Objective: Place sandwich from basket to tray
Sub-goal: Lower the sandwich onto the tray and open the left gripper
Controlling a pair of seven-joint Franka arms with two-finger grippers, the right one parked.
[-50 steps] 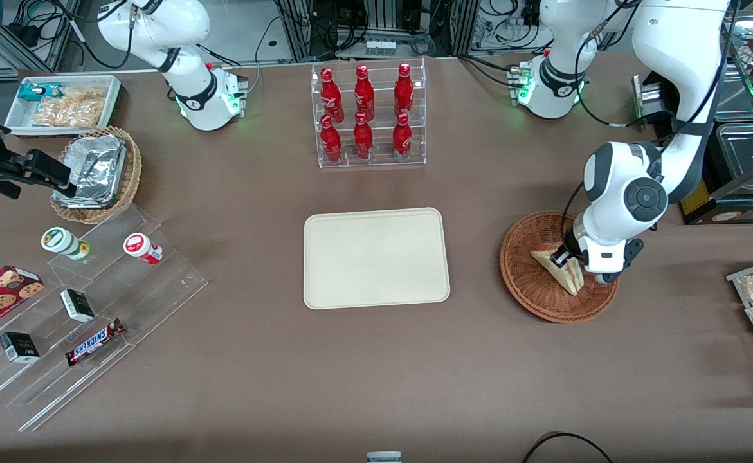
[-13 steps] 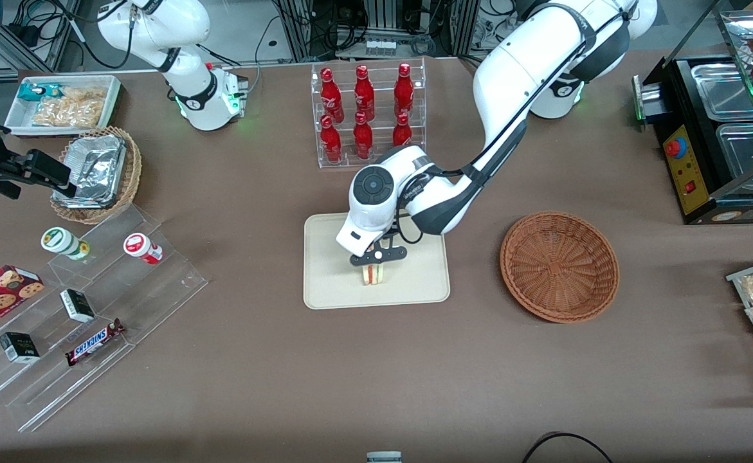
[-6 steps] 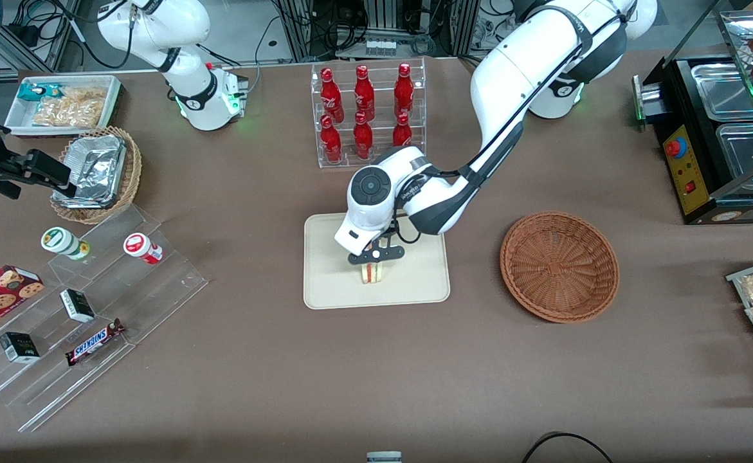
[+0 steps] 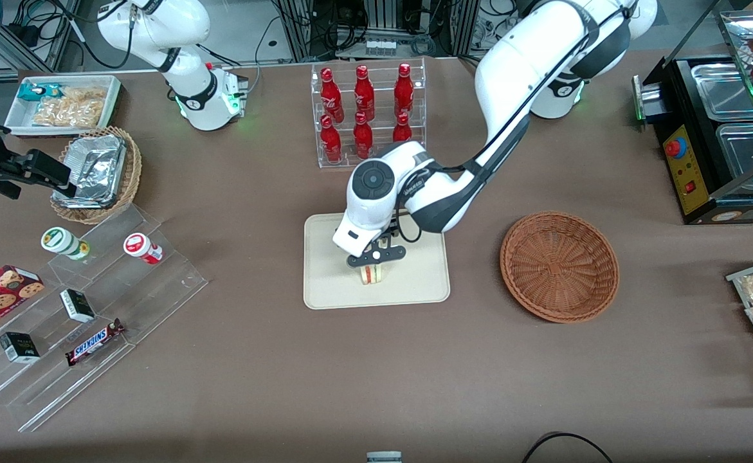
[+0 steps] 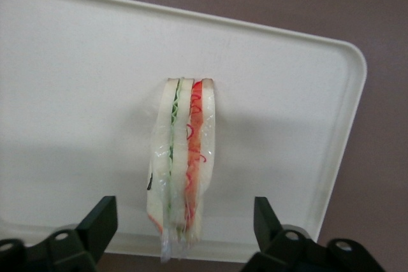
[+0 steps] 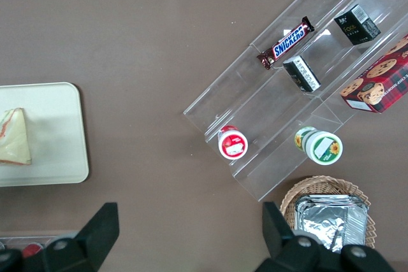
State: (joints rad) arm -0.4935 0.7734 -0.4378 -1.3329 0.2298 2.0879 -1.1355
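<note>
Though above sandwich (image 5: 182,170) — hand (image 5: 182,234) wide-open, empty

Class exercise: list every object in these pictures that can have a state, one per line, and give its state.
Triangular white-bread sandwich: standing on edge on the tray, released.
Flat cream-beige tray: holding the sandwich.
Round reddish-brown wicker basket: empty.
Left arm's tool: open, directly above the sandwich.
</note>
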